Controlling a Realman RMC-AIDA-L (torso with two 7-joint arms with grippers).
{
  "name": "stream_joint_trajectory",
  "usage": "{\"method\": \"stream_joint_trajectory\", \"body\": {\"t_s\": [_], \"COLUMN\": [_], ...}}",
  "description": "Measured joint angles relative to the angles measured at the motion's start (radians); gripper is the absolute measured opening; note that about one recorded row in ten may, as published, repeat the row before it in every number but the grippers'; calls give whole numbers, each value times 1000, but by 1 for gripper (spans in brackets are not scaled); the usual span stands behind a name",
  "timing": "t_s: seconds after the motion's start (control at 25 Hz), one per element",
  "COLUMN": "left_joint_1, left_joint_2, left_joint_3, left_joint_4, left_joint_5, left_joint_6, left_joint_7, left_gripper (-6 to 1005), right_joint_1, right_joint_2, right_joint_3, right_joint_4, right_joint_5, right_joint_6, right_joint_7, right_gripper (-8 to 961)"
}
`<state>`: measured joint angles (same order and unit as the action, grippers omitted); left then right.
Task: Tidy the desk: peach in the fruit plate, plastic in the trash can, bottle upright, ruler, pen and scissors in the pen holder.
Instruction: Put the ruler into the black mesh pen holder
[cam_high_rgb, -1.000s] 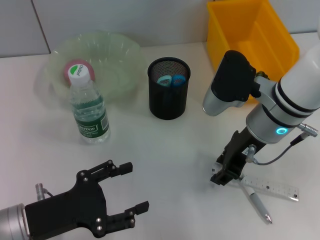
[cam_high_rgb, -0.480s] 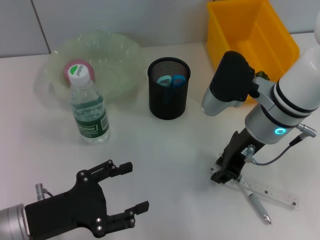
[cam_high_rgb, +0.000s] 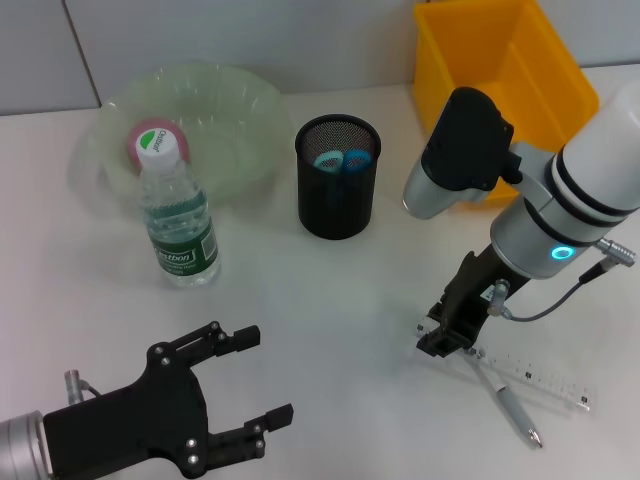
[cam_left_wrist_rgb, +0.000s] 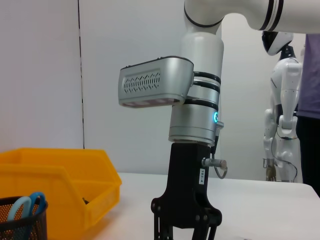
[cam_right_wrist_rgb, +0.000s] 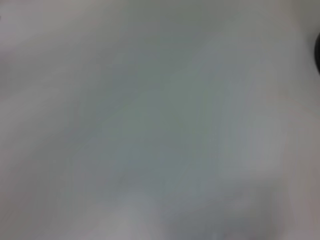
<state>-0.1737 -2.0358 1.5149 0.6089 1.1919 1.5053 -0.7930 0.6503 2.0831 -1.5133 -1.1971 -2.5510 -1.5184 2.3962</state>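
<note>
The right end effector sits low over the tabletop in the lower right of the head view, at the near end of the ruler and the pen; its fingers are clenched on the ruler. The ruler lies flat, running toward the right edge, and the pen lies across it, tip toward the bottom of the frame. The left end effector hovers at the lower left with its fingers spread and holding nothing.

At upper centre stands the black mesh pen holder with the blue scissors handles showing inside. To its left the bottle stands upright in front of the fruit plate, which holds the peach. The yellow trash can occupies the upper right.
</note>
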Motion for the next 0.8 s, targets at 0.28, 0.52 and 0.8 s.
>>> {"method": "stream_joint_trajectory", "body": {"t_s": [0.28,0.52,0.8], "left_joint_1": [3,3,2], "left_joint_2": [2,2,2], "left_joint_3": [-4,-17,-26], "left_joint_4": [0,0,0], "left_joint_5": [0,-1,-1], "left_joint_6": [11,17,30], "left_joint_7": [0,0,0], "left_gripper": [795,795,795], "right_joint_1": [-17,-53,-81], "right_joint_2": [0,-1,1], "right_joint_3": [5,44,106], "right_joint_4": [-90,-282,-494], "right_joint_5": [1,1,4], "right_joint_6": [-42,-100,-116], "right_joint_7": [28,54,75], "right_gripper": [376,376,376]}}
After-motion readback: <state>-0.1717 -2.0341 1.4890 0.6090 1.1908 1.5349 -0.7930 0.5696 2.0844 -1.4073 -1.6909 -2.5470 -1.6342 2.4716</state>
